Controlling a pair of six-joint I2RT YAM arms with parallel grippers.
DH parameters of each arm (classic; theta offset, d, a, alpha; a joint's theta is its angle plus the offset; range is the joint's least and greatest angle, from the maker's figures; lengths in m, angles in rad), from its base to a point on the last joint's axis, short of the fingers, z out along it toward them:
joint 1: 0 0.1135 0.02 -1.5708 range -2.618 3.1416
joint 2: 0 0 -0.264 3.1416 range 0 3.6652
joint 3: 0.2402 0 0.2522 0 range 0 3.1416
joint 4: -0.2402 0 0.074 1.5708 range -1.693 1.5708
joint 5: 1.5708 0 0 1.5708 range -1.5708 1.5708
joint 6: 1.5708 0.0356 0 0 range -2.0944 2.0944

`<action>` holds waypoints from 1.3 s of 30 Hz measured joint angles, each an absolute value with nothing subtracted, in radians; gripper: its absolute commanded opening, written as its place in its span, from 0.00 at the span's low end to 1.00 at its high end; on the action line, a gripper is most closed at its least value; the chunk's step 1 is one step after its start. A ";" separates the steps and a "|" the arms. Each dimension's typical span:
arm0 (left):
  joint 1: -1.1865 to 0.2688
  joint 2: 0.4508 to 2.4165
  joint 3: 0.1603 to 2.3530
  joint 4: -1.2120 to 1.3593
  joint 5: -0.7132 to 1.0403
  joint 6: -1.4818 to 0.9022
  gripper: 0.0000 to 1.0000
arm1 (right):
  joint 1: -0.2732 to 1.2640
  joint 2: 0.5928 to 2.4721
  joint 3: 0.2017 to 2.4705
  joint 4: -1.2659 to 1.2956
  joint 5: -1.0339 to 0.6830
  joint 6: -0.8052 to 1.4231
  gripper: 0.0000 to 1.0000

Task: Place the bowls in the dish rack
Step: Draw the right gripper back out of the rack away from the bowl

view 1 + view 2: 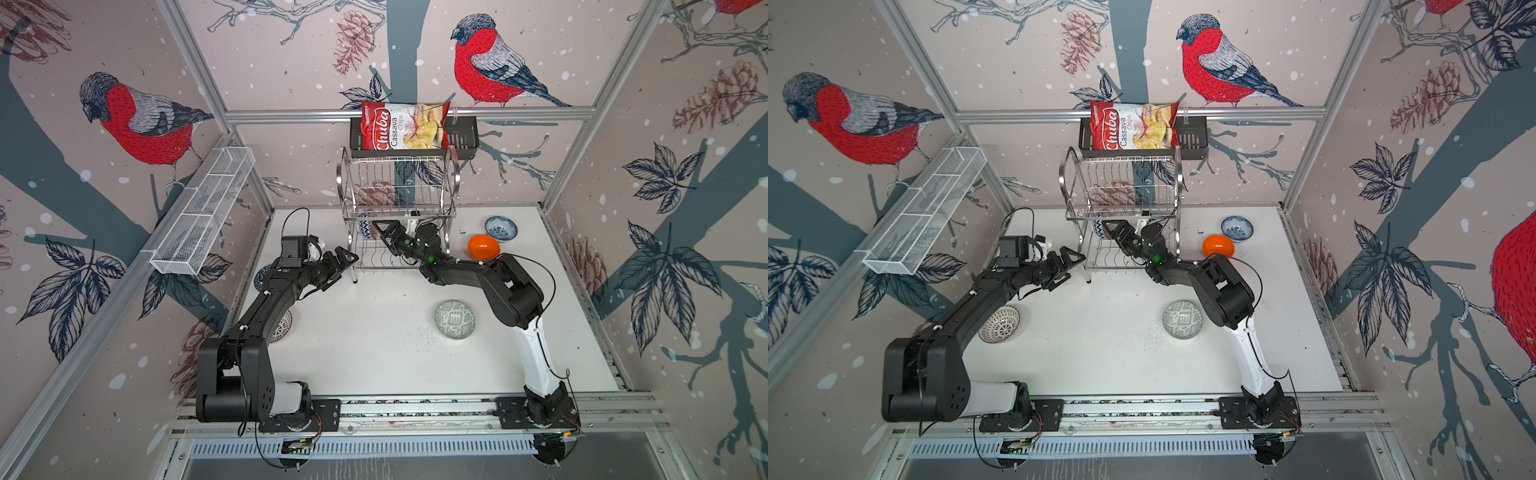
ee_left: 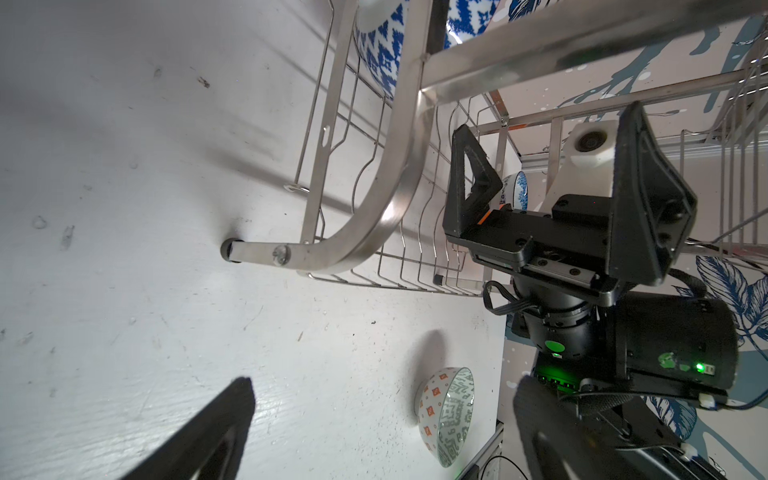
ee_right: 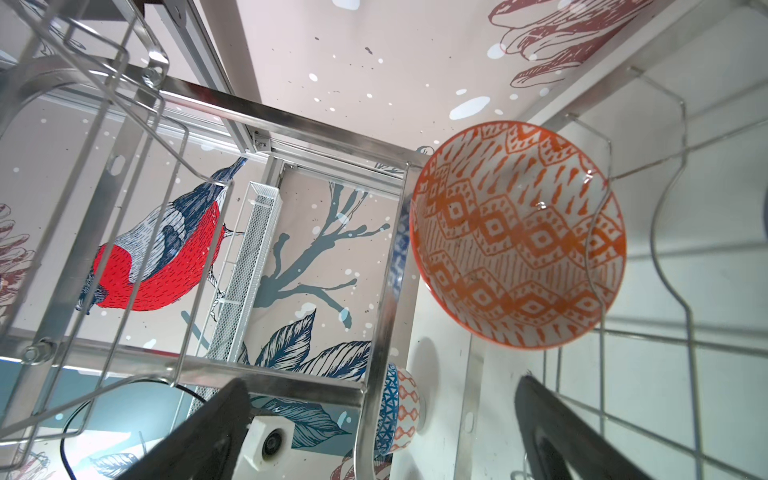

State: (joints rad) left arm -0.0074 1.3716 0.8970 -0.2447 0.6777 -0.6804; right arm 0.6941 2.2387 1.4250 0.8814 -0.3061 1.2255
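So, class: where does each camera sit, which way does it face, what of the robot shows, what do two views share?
Top view: high in front, looking down on the table; left arm, right arm.
Top view: same head, same aim; dish rack behind; same arms.
Left wrist: faces the rack's foot and the open right end effector; own fingers.
Right wrist: in the rack's lower tier, facing an orange-white bowl; own fingers.
Shared: grey-green bowl, left wrist and both top views.

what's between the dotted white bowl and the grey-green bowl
Only bare white table, lightly speckled, lies between the dotted white bowl and the grey-green bowl, as a top view shows.
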 measured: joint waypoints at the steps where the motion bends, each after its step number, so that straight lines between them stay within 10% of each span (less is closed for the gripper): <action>1: -0.007 1.371 0.895 -0.245 0.678 -0.680 0.98 | 0.695 2.235 1.419 0.882 -0.303 1.225 1.00; 39: -0.007 1.374 0.918 -0.250 0.651 -0.657 0.98 | 0.739 2.139 1.265 0.907 -0.302 1.190 1.00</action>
